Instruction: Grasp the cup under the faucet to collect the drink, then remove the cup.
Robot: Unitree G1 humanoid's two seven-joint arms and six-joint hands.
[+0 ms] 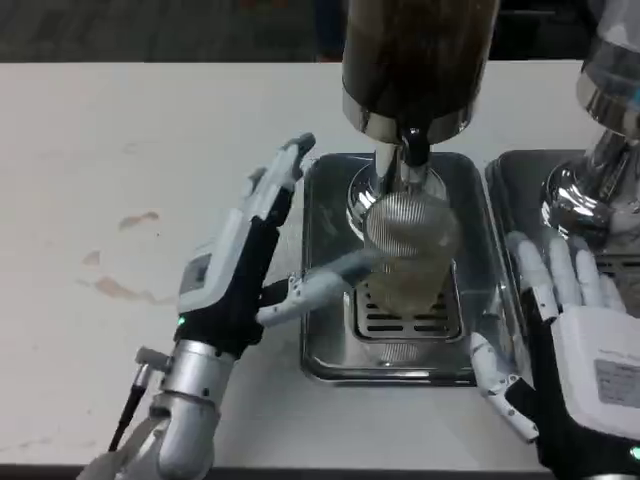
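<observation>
A clear ribbed cup (408,255) stands on the slotted grate of a steel drip tray (325,300), directly below the faucet (413,150) of a dark drink dispenser (420,60). Pale liquid seems to fill its lower part. My left hand (235,270) is just left of the tray, fingers stretched out and pointing away from me. Its thumb (320,285) reaches across the tray rim to the cup's left side; whether it touches is unclear. My right hand (570,330) lies to the right of the tray with fingers spread, holding nothing.
A second dispenser (610,100) with its own tray (520,200) stands at the right, close behind my right hand. Brownish stains (120,288) mark the white table on the left. The table's front edge runs just below both wrists.
</observation>
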